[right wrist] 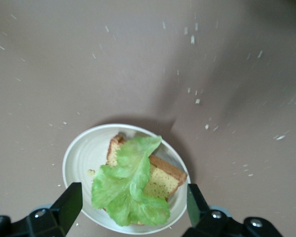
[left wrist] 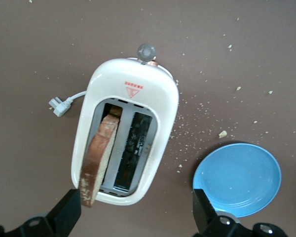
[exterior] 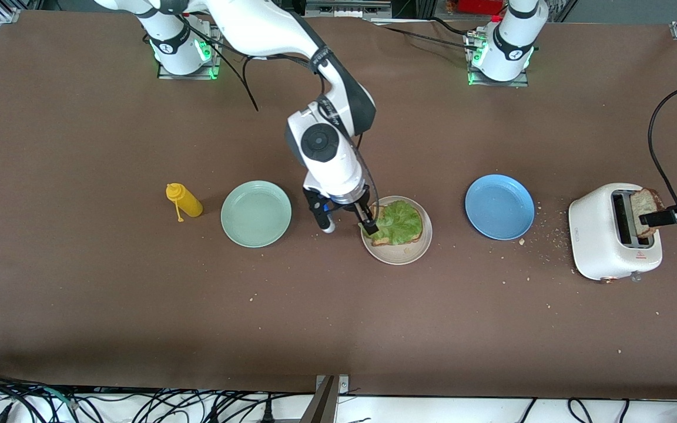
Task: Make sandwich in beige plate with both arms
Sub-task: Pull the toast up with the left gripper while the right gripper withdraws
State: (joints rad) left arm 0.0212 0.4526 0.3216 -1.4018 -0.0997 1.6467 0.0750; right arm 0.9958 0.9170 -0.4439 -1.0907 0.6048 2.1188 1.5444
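Sandwich (exterior: 398,224) assembly is judged to be about two-thirds complete.

Front view: one slice of toasted bread is seen lying in the beige plate (exterior: 400,251), which stands on the bench (exterior: 338,317) between the mint-green plate (exterior: 256,212) and the blue plate (exterior: 499,206). A lettuce leaf (exterior: 399,221) is laid on that slice. No top slice is present. The right tool (exterior: 348,222) is positioned well above the plate's edge toward the right arm's end of the bench, with its fingers spread apart and nothing held between them. The left tool (exterior: 662,218) is located over the toaster (exterior: 613,231) at the left arm's end of the bench, where the second slice (exterior: 645,210) stands in a slot. A yellow squeeze bottle (exterior: 183,201) lies beside the mint-green plate.

Left wrist view: the left tool's fingers (left wrist: 66,213) are shown fully apart, straddling the toaster (left wrist: 128,98). The second slice (left wrist: 99,155) leans upright in one slot and is not gripped. The other slot is empty.

Right wrist view: the lettuce leaf (right wrist: 128,185) is shown covering most of the bottom slice (right wrist: 163,177) in the beige plate (right wrist: 84,158), with the open fingers (right wrist: 69,205) standing at either side of the plate.

Remaining work is judged to be the grasping of the second slice, its transfer to the beige plate, and its placement on the lettuce.
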